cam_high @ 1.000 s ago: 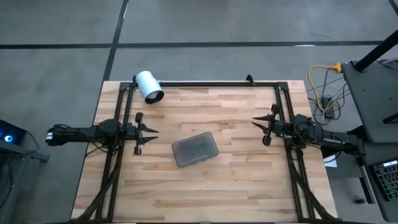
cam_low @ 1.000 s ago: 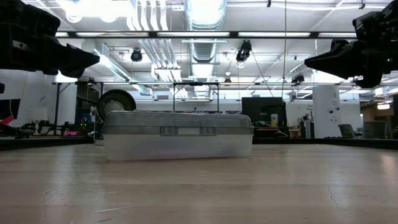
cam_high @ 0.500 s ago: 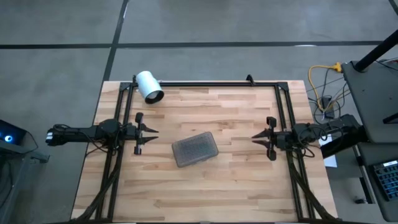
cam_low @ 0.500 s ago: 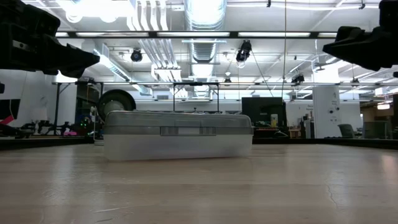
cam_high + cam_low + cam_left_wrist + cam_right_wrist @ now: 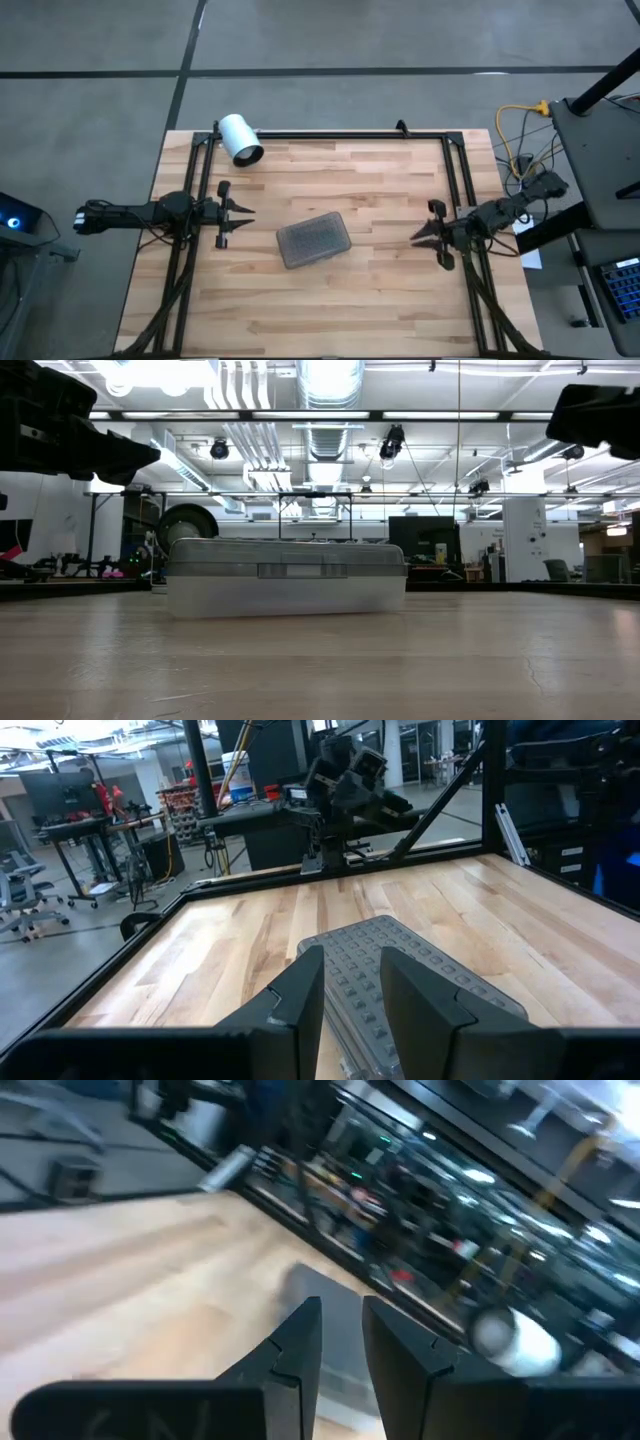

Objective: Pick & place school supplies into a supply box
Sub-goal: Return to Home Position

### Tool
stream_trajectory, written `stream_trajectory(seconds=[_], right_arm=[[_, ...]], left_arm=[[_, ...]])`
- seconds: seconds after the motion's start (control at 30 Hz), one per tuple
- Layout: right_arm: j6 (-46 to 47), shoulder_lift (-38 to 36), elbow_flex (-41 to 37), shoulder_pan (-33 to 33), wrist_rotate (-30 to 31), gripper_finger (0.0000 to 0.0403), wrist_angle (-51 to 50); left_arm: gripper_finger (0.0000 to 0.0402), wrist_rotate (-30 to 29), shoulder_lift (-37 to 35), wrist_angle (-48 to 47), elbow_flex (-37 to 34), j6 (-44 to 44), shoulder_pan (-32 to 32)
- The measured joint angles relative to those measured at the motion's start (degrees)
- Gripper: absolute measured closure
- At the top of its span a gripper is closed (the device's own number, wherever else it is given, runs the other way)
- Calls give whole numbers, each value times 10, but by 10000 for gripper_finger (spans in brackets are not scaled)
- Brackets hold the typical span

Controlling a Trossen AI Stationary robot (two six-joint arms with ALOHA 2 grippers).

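Wooden table (image 5: 380, 300) holds shut supply box (image 5: 314, 240); left gripper (image 5: 248, 211) and right gripper (image 5: 415, 238) slightly parted, empty; right arm (image 5: 500, 212) could clip black frame rail (image 5: 452, 180) going home.

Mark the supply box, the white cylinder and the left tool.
supply box (image 5: 314, 240): high view, middle of its grey lid.
white cylinder (image 5: 240, 138): high view, its side wall.
left tool (image 5: 352, 960): left wrist view, midway between its fingertips.

Glaring ceiling lights (image 5: 150, 372), soft shadows
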Motion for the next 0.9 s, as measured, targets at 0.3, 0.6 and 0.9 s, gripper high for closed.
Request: stream_trajectory(seconds=[0.3,0.6,0.9], right_arm=[[0,1,0,71,0,335,0],[0,1,0,71,1,335,0],[0,1,0,71,1,335,0]], left_arm=[[315,0,0,0,0,0,0],[315,0,0,0,0,0,0],[315,0,0,0,0,0,0]])
